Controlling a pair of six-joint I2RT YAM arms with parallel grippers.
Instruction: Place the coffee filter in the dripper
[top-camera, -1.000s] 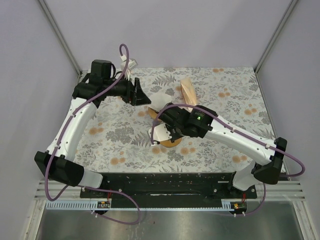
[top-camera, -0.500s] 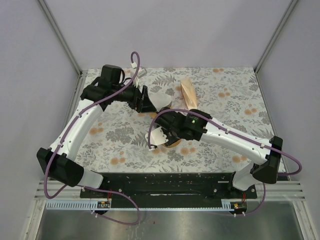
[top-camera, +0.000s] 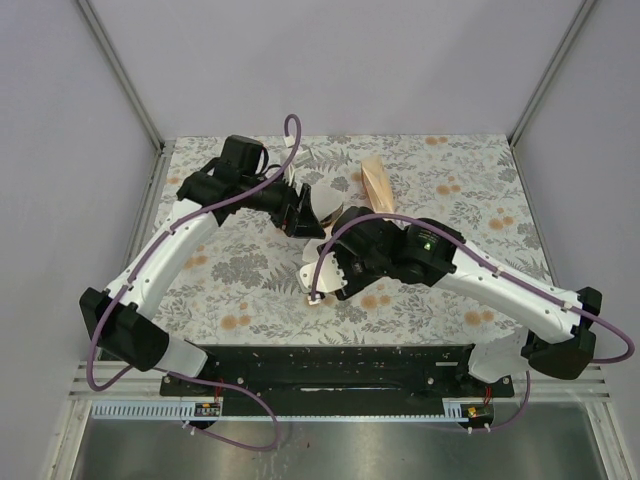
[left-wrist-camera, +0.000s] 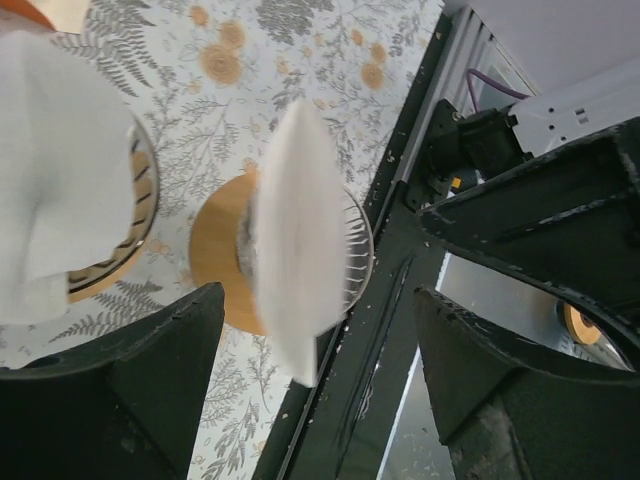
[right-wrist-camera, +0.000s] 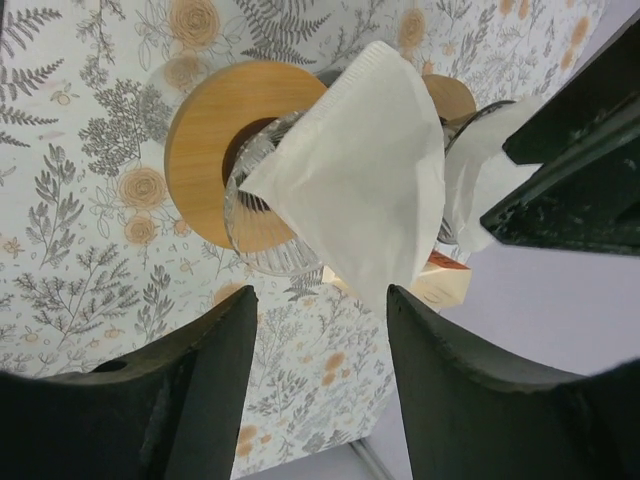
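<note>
A glass dripper (right-wrist-camera: 245, 215) with a round wooden collar (right-wrist-camera: 200, 150) stands on the floral cloth. A white coffee filter (right-wrist-camera: 365, 190) sits in it, tilted, with its tip sticking out. My right gripper (right-wrist-camera: 320, 300) is open just behind it, and its fingers touch nothing. From above, that filter (top-camera: 322, 268) shows beside the right gripper (top-camera: 335, 272). The left wrist view shows the filter (left-wrist-camera: 300, 240) edge-on in the same dripper (left-wrist-camera: 225, 270). My left gripper (left-wrist-camera: 318, 305) is open and empty. It hovers (top-camera: 303, 212) beside a second dripper (top-camera: 328, 203).
The second dripper (left-wrist-camera: 140, 210) holds its own white filter (left-wrist-camera: 55, 180). A tan filter box (top-camera: 378, 183) lies further back, also visible as the box (right-wrist-camera: 440, 282) in the right wrist view. The black mounting rail (left-wrist-camera: 400, 250) runs along the near edge.
My right gripper's jaws have opened and let go of the filter, which now rests in the dripper. My left arm has swung right, towards the second dripper.
</note>
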